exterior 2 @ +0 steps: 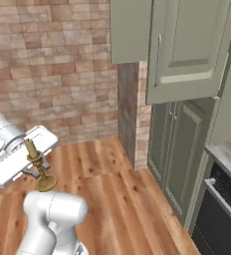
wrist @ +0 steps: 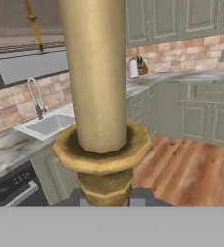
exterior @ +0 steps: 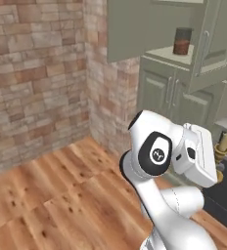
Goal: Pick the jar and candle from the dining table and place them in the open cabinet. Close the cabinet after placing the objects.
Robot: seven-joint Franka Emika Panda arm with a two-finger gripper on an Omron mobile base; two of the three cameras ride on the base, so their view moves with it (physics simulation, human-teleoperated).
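My gripper point(exterior: 219, 163) is shut on the candle point(exterior: 223, 145), a small gold candlestick held upright beside the arm. From the right the candle point(exterior 2: 37, 160) stands against the white hand, its round base lowest, with the gripper point(exterior 2: 34, 172) around its stem. In the hand view the candle point(wrist: 97, 96) looms close above the gripper point(wrist: 111, 200). The jar point(exterior: 182, 41), glass with brown powder, stands on the inner shelf of the sage-green cabinet point(exterior: 171, 54), whose door point(exterior: 209, 44) hangs open. The cabinet's door point(exterior 2: 187, 50) juts out overhead. The dining table is out of view.
A brick wall point(exterior: 37, 73) and a wooden floor point(exterior: 61, 195) lie to the left. Shut lower cupboard doors point(exterior: 169, 95) stand under the shelf. A marbled counter point(exterior 2: 229, 154) over a dark oven point(exterior 2: 222, 209) lies on the right. A sink point(wrist: 49, 124) appears in the hand view.
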